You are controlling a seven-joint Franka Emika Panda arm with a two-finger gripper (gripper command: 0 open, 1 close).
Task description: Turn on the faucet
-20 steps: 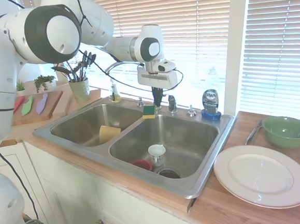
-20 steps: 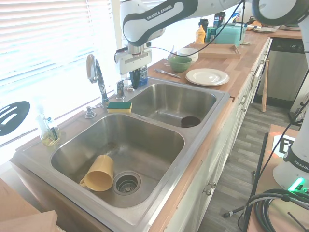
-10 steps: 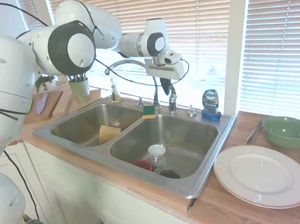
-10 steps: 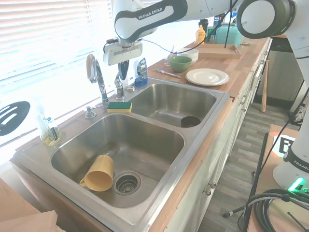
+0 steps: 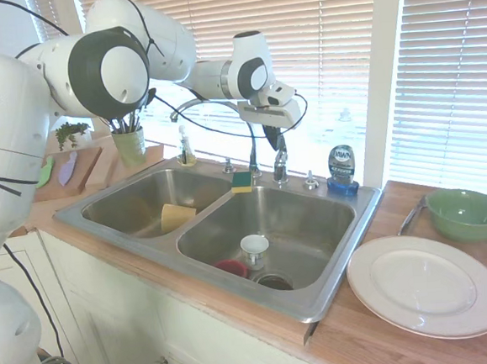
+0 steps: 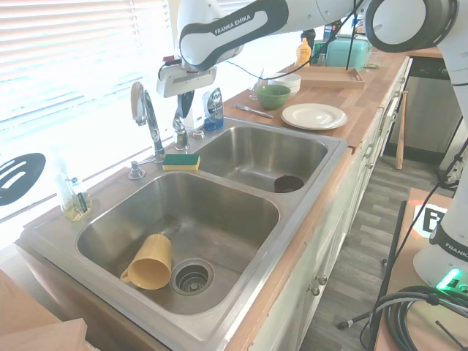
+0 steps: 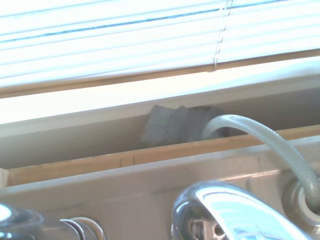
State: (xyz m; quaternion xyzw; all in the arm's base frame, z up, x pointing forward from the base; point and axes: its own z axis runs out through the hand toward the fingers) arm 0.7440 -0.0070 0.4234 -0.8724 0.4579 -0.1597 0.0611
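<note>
Chrome and rigid, the faucet (image 5: pixel 249 139) stands at the sink's back rim, its lever handle (image 5: pixel 280 160) at 6 o'clock of the gripper (image 5: pixel 271 138). Expect slippery metal; push near the lever's tip.

From the opposite side, you cannot tell how far the fingers are parted.

Up close, the lever's rounded top (image 7: pixel 235 215) fills the foreground.

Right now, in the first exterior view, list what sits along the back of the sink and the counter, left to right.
Utensil cup → small soap bottle → green-and-yellow sponge → faucet lever handle with the claw just above it → blue dish soap bottle → green bowl.
</note>
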